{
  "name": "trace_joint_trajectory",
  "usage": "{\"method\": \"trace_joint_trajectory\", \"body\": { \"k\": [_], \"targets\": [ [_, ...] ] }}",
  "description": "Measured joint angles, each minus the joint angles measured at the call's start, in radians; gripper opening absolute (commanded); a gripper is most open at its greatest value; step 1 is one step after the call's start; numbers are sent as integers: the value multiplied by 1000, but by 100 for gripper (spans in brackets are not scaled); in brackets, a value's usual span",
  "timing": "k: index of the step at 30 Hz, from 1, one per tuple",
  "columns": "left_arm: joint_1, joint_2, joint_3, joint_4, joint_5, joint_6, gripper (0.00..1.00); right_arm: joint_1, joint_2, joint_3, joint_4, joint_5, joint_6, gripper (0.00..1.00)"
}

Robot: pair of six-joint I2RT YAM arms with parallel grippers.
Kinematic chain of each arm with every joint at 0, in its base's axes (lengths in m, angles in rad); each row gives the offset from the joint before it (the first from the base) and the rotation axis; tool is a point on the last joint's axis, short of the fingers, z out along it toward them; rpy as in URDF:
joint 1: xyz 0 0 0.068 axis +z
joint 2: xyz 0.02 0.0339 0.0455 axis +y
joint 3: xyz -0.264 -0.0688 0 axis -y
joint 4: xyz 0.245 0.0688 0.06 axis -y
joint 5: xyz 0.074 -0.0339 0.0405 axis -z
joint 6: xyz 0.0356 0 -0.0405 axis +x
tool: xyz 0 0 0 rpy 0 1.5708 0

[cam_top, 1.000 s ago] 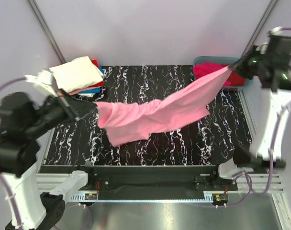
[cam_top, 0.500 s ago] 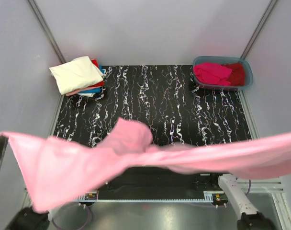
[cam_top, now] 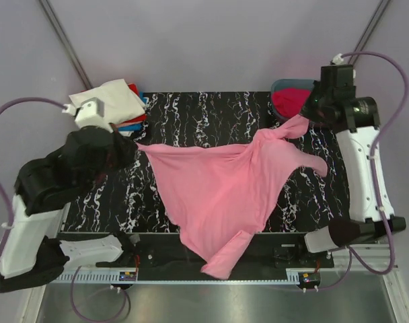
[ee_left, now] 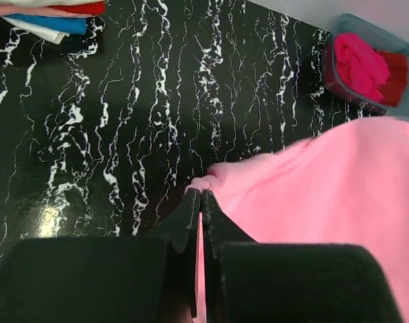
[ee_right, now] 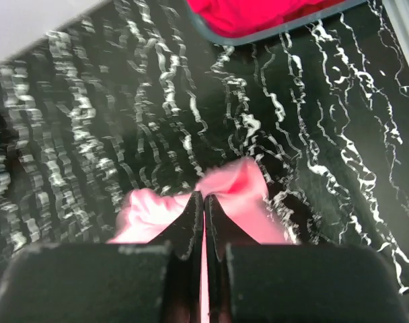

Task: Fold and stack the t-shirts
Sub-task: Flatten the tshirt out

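A light pink t-shirt [cam_top: 225,192] hangs spread between both grippers above the black marbled table [cam_top: 211,114], its lower part drooping over the front edge. My left gripper [cam_top: 132,149] is shut on its left corner, seen in the left wrist view [ee_left: 200,195] with pink cloth [ee_left: 325,182] to its right. My right gripper [cam_top: 305,120] is shut on its right corner, seen in the right wrist view [ee_right: 204,198] with pink cloth [ee_right: 241,195] bunched at the tips. A folded stack [cam_top: 114,104] with a cream-white tee on top lies at the back left.
A grey-blue tub [cam_top: 285,86] at the back right holds magenta [cam_top: 292,99] and dark red cloth, partly hidden by the right arm. It shows in the left wrist view [ee_left: 373,67] too. The stack's edge [ee_left: 50,17] shows at top left there.
The pink shirt was swung up towards the camera half a second ago. Now it has come back down and hangs spread wider over the table between both grippers.
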Motion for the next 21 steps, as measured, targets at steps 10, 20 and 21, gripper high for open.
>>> {"method": "trace_joint_trajectory", "body": {
  "k": [10,20,21],
  "targets": [
    [-2,-445,-70,148,101,127,0,0,-516,-16,42,-15,22,0],
    [-1,-461,-133,349,355,395,0,0,-891,-223,195,-19,0,0],
    [-1,-464,-135,365,364,415,0,0,-909,-233,203,-18,-3,0]
  ]
}}
